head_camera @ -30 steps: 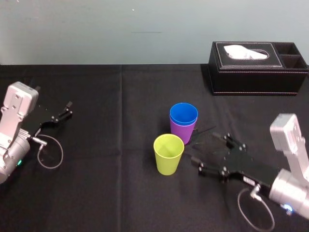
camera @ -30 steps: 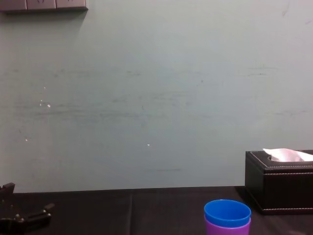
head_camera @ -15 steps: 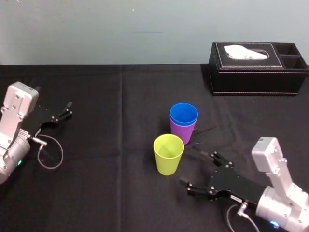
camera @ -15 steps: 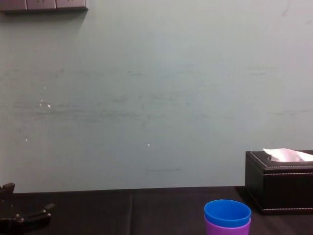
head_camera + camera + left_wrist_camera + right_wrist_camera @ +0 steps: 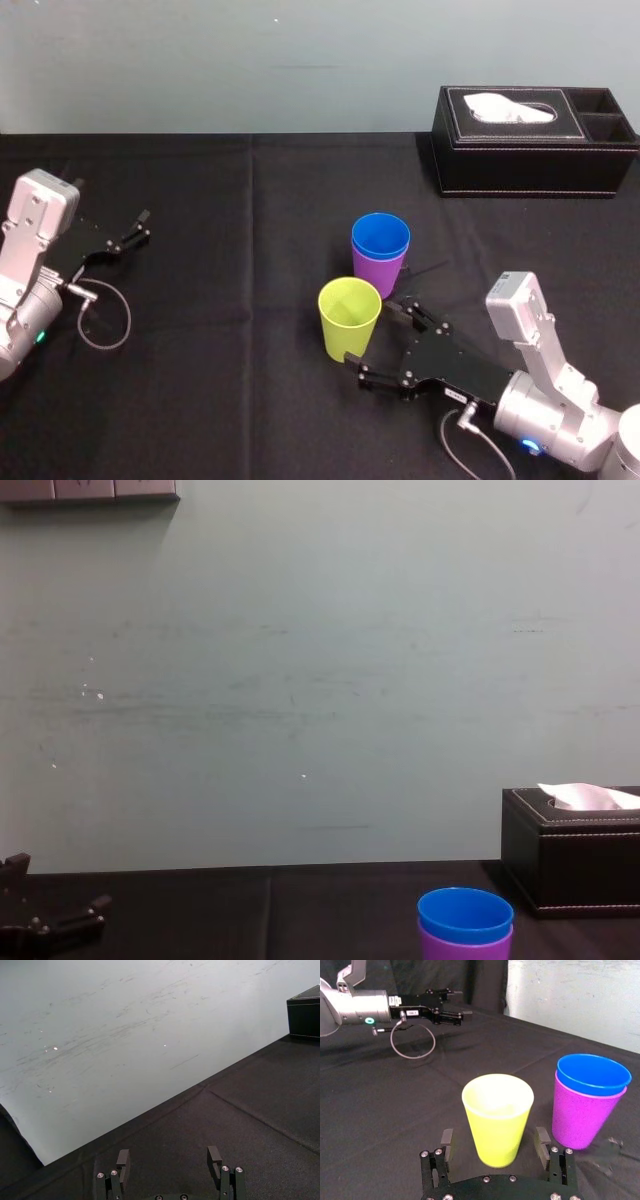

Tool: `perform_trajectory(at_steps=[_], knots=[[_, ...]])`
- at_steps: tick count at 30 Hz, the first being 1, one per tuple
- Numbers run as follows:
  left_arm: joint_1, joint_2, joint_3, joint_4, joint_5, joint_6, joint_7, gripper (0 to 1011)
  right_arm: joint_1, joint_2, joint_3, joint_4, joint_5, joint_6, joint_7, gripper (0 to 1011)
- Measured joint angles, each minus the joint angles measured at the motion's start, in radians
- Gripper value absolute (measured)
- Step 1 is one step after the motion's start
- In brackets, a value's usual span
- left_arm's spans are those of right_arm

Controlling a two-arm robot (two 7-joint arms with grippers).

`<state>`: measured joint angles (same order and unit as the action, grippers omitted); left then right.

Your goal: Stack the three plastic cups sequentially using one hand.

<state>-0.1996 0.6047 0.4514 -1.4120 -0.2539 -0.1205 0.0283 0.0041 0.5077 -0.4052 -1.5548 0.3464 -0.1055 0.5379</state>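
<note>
Right fingers: spread on the right gripper (image 5: 494, 1135), clear of either side of the upright yellow-green cup (image 5: 497, 1120).
Hidden: the blue cup (image 5: 380, 236) sits nested in the purple cup (image 5: 378, 272), covering its inside; the chest view crops the purple cup.
Stack: 1 o'clock of the yellow-green cup, apart.
Left fingers: apart on the left gripper (image 5: 135, 228), 9 o'clock on the table (image 5: 250, 400).

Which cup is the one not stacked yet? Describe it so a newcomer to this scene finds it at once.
On the black table, near the middle and nearer the robot than the black leather tissue box, stand the cups. The yellow-green cup stands alone, upright, facing the open right hand; its neighbour is a blue cup nested in a purple cup.
</note>
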Motion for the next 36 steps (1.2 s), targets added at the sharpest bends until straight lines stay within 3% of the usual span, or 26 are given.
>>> perform_trajectory(at_steps=[20,31,36], knots=[[0.0,0.0,0.0,0.0,0.0,0.0,0.0,1011,0.086,-0.068,-0.045,0.087,-0.022,-0.013,0.0,1000],[0.0,0.0,0.0,0.0,0.0,0.0,0.0,1011,0.089,-0.07,-0.046,0.091,-0.025,-0.015,-0.002,1000],[0.0,0.0,0.0,0.0,0.0,0.0,0.0,1011,0.088,-0.069,-0.046,0.089,-0.024,-0.014,-0.002,920]])
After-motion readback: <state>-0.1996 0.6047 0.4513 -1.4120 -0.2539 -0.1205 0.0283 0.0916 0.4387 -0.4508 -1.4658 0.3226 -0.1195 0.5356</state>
